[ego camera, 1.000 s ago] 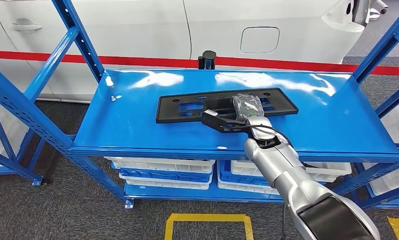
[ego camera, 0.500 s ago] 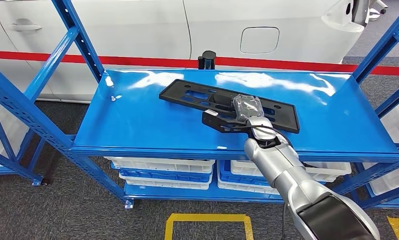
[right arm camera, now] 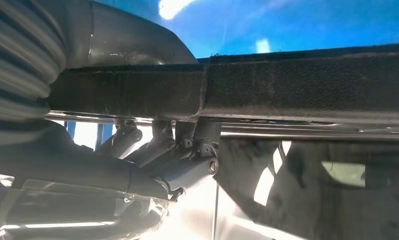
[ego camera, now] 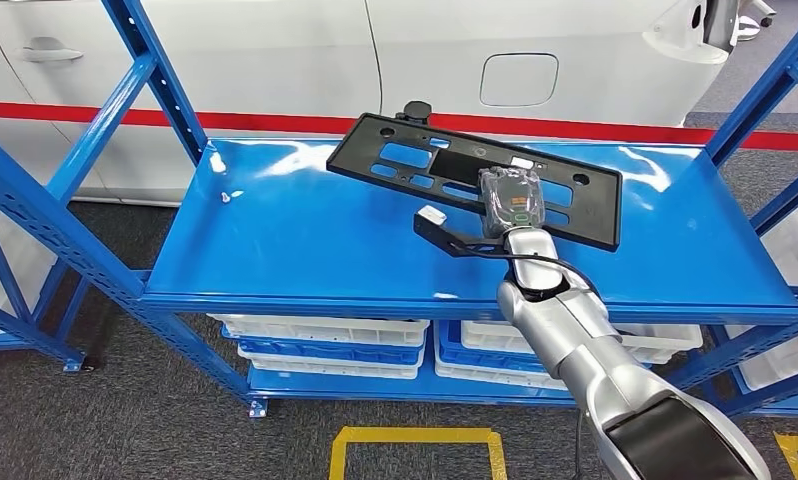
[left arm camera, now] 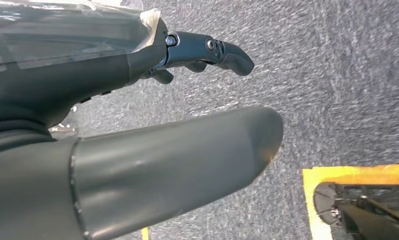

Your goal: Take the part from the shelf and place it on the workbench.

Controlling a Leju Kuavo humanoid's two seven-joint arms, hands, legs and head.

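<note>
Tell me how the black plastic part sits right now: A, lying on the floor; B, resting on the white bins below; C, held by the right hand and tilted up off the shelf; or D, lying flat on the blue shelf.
C: in the head view the right hand grips the black part, which is tilted up, its far edge well above the blue shelf.
</note>
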